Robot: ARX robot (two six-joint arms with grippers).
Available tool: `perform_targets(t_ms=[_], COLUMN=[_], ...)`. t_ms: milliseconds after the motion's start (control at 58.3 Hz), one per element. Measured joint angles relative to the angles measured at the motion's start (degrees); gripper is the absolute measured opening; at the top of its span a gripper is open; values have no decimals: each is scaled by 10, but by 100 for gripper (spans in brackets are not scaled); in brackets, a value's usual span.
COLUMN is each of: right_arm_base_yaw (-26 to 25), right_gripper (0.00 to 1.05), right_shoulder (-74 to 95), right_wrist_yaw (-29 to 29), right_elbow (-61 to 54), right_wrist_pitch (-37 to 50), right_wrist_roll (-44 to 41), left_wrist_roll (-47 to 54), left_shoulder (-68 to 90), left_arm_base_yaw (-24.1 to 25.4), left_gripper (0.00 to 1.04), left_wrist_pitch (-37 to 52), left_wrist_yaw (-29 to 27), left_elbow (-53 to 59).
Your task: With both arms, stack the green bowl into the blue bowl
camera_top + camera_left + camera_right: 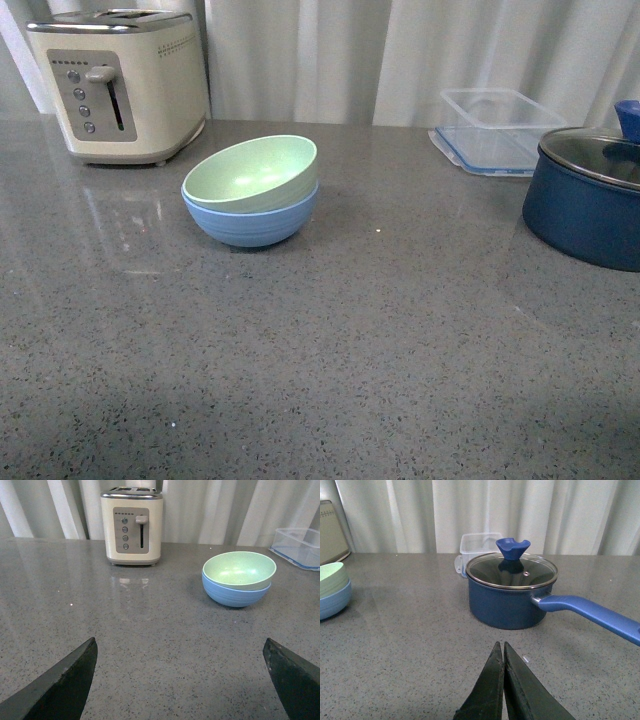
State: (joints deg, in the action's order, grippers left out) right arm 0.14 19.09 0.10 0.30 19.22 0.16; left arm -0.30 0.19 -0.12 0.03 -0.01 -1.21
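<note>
The pale green bowl [252,172] sits nested inside the light blue bowl [250,220] on the grey counter, slightly tilted. The pair also shows in the left wrist view, green bowl [239,570] in blue bowl [234,594], and at the edge of the right wrist view, green bowl [331,579] over blue bowl [334,600]. My left gripper [180,647] is open and empty, well back from the bowls. My right gripper [501,645] is shut on nothing, above the counter before the pot. Neither arm shows in the front view.
A cream toaster [120,85] stands at the back left. A clear plastic container [495,130] sits at the back right. A dark navy lidded pot [590,195] stands at the right, its long blue handle [590,612] pointing out in the right wrist view.
</note>
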Motion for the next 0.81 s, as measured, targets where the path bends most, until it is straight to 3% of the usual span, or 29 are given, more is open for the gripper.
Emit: perform_targets(t_ms=[532,635,806], right_arm_base_yaw=[0,0,0], right_gripper=[1,1,1], right_shoulder=[-90,-155,-188], right_wrist_yaw=[0,-1,-1], right_elbow=[0,0,0], right_wrist_pitch=[-90,-175,-191], right_wrist_roll=[0,0,0], left_wrist_roll=[0,0,0], left_shoulder=[0,0,0], left_arm_base_yaw=[0,0,0], left_gripper=[98,98,98], left_wrist_pitch=[0,0,0], left_wrist_yaw=[0,0,0], left_elbow=[0,0,0])
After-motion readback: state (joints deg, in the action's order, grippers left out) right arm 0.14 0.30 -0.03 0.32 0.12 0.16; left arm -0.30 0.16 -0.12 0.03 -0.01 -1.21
